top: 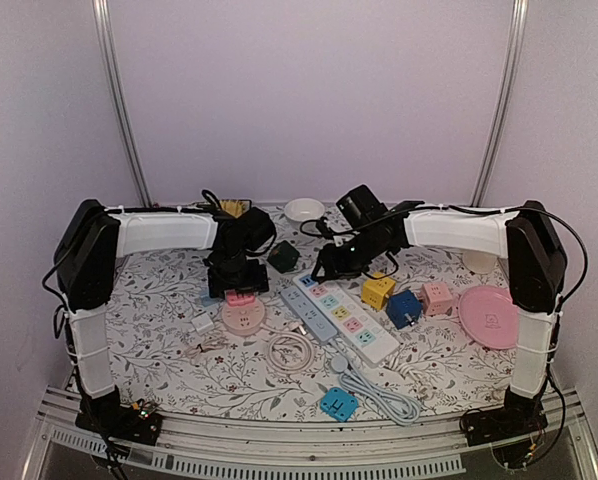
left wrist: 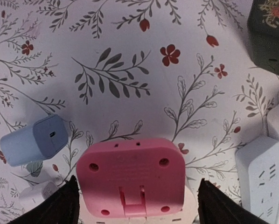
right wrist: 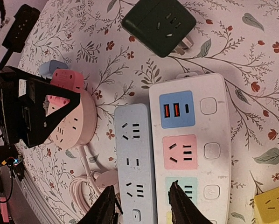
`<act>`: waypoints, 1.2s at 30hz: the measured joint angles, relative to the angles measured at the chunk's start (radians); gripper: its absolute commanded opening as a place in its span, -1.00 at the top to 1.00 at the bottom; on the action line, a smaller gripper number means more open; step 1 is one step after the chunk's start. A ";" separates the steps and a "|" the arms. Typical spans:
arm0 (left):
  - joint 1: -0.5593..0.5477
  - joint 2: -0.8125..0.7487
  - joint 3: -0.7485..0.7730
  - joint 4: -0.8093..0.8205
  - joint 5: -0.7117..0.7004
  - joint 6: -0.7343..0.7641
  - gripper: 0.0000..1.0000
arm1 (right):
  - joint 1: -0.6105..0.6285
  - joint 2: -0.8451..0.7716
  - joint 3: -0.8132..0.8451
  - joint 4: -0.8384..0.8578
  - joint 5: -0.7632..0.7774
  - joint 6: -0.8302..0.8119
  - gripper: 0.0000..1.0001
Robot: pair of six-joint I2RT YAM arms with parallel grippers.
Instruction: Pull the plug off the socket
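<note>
Pink plug (left wrist: 130, 179) sits right between the fingers of the left gripper (left wrist: 138, 207), basically dead under the wrist, so that's the arm for the job. It's a rounded, squarish block stuck down into the round socket (top: 244, 318), the pale pink puck you can just see poking out from under it in the left wrist view. The left jaws stand wide apart and straddle the block. One finger looks just beside the block's edge (can't tell if it's actually touching), and the other has a clear gap between it and the plug. Nothing gripped yet.

The bit that matters imo: the block is a touch wider across than it is deep, and that wider span runs along the line between the two fingers, so the jaws would close on its two end faces. The pins go straight down into the socket, away from the gripper. So the pull has to come back up along the wrist's own approach line, not sideways, or the round socket probably just lifts or slides along with it.

The right gripper (right wrist: 144, 205) is well off to the side of the plug, over the blue-grey strip (right wrist: 132, 158) and the white power strip (right wrist: 216, 130), fingers partly apart with nothing in them. My guess is it could pin the socket down, but it's clearly the farther hand.
</note>
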 measured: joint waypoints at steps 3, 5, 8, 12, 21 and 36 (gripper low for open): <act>0.000 0.040 0.016 0.002 -0.002 0.006 -0.67 | 0.000 0.000 -0.002 0.000 -0.007 0.002 0.20; 0.000 0.059 0.021 0.001 -0.002 0.010 -0.60 | 0.000 0.000 -0.002 0.000 -0.017 0.005 0.20; 0.001 0.081 0.039 -0.001 -0.010 0.016 -0.43 | 0.005 0.000 -0.002 0.001 -0.036 0.008 0.20; 0.003 0.086 0.053 0.005 -0.008 0.018 -0.18 | 0.015 0.000 -0.002 0.008 -0.063 0.013 0.20; 0.005 0.086 0.055 0.011 -0.003 0.018 0.39 | 0.051 0.011 0.000 0.021 -0.117 0.018 0.22; 0.008 -0.069 -0.012 0.055 0.047 -0.120 0.67 | 0.060 0.127 0.036 0.092 -0.268 0.078 0.24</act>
